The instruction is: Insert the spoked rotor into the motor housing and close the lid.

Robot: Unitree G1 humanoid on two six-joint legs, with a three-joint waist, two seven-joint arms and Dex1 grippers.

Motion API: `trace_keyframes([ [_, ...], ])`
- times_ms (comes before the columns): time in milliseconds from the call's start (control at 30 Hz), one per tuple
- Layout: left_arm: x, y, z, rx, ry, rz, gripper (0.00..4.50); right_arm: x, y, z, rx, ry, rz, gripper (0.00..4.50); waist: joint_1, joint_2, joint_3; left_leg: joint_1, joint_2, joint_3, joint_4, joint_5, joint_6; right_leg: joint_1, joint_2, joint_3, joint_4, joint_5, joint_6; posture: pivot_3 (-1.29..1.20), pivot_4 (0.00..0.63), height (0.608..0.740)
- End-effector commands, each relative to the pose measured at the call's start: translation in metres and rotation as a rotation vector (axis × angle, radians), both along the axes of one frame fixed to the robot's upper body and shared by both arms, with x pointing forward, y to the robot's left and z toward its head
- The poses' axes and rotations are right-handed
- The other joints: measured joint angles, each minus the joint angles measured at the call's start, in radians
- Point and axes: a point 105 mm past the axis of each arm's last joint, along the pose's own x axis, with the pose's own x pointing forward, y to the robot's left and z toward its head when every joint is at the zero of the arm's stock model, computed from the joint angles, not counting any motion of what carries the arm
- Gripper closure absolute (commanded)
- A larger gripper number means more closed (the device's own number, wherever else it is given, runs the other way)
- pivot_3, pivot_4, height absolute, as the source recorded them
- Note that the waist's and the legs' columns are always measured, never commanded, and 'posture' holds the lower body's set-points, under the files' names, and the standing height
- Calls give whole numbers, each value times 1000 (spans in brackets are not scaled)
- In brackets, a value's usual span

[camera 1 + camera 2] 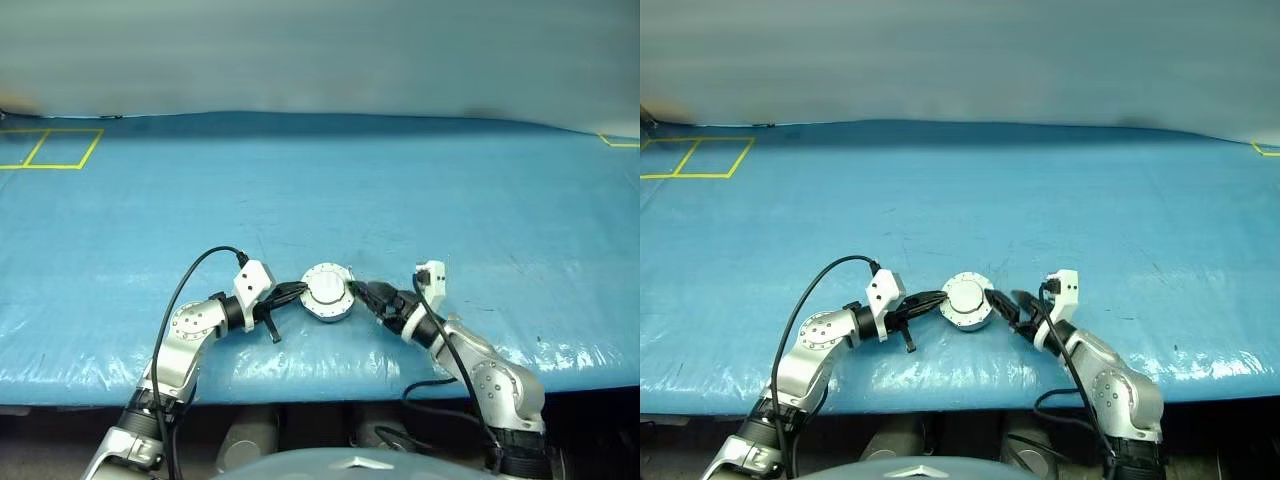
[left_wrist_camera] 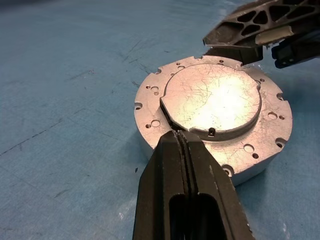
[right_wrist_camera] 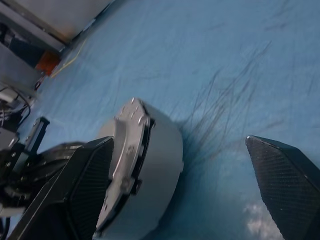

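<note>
On the far left of the blue tabletop (image 1: 420, 200) I see a yellow taped outline (image 1: 50, 148) near the back edge, well away from the work.

My left claw (image 1: 296, 293) reaches toward the middle with its two black fingers (image 2: 187, 195) pressed flat together, nothing between them. In the left wrist view their tips rest against the near rim of the motor housing (image 1: 328, 293), at the edge of its upper face.

The motor housing sits on the tabletop between my two claws, close to the near edge. It is a round silver body, and the lid (image 2: 212, 100) lies on top of it: a raised, scratched, shiny disc seated inside a flange with small holes around it. In the right wrist view I see a thin dark seam running round the side between the upper ring and the cup below, so I cannot tell whether the lid is fully down. The rotor I cannot make out.

On the right, my right claw (image 1: 366, 296) stands with its fingers (image 3: 82, 185) spread wide, gripping nothing. One finger lies close beside the housing's side wall, the other well clear of it over bare tabletop.

A second bit of yellow tape (image 1: 620, 141) marks the far right back corner.
</note>
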Motion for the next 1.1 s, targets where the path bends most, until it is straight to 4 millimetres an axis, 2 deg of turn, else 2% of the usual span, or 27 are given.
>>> trace_keyframes([
  [33, -5, -1, -12, 39, 36, -12, 4500, -17, 16, -2, 52, 50, 113, 53, -1, 0, 0, 0, 0, 0, 0, 0, 0, 0, 0, 0, 0, 0, 0, 0, 150, 740],
  [233, -4, -1, -11, 46, 29, -12, 4500, -13, 16, -14, 98, 106, 66, 53, -2, 0, 0, 1, 1, 0, 1, 0, 0, 1, 1, 0, 0, 0, 0, 0, 150, 740],
  [300, -4, -1, -11, 49, 28, -14, 4500, -13, 23, -17, 40, 90, 93, 53, -2, 0, 0, 1, 1, 0, 1, 0, 0, 0, 1, 0, 0, 0, 0, 0, 150, 740],
  [367, -3, -1, -11, 55, 26, -15, 4500, -11, 30, -10, 53, 43, 102, 53, -2, 0, -1, 2, 1, 0, 1, 0, 0, 0, 1, 0, 0, 0, 0, 0, 150, 740],
  [467, -4, 0, -12, 74, 22, -27, 4500, -8, 29, -9, 67, 25, 83, 635, -1, 0, -1, 2, 1, 0, 1, 0, 0, 0, 1, 0, 0, 0, 0, 0, 150, 740],
  [600, -4, 1, -12, 79, 22, -25, 4500, -16, 35, -13, 43, 14, 130, 1874, -2, 0, -1, 2, 1, 1, 1, 0, 0, 0, 1, 0, 0, 0, 1, 0, 150, 740],
  [733, -5, 0, -13, 76, 25, -24, 4500, -16, 40, -12, 41, -1, 152, 2550, -2, 1, -1, 7, 1, 1, 1, 0, -1, 1, 1, 0, 0, 0, 1, 0, 150, 740],
  [1000, -3, 1, -13, 76, 21, -14, 4500, -11, 47, -9, 29, -30, 174, 2593, -2, 1, -2, 7, 1, 1, 2, -2, -4, 1, -4, 1, 1, 0, 1, 0, 150, 740],
  [1100, -4, 1, -14, 75, 21, -8, 4500, -8, 50, 2, 93, -52, 166, 2599, -2, 2, -2, 7, 1, 1, 2, 0, -1, 1, -4, 0, 1, 0, 1, 0, 150, 740],
])
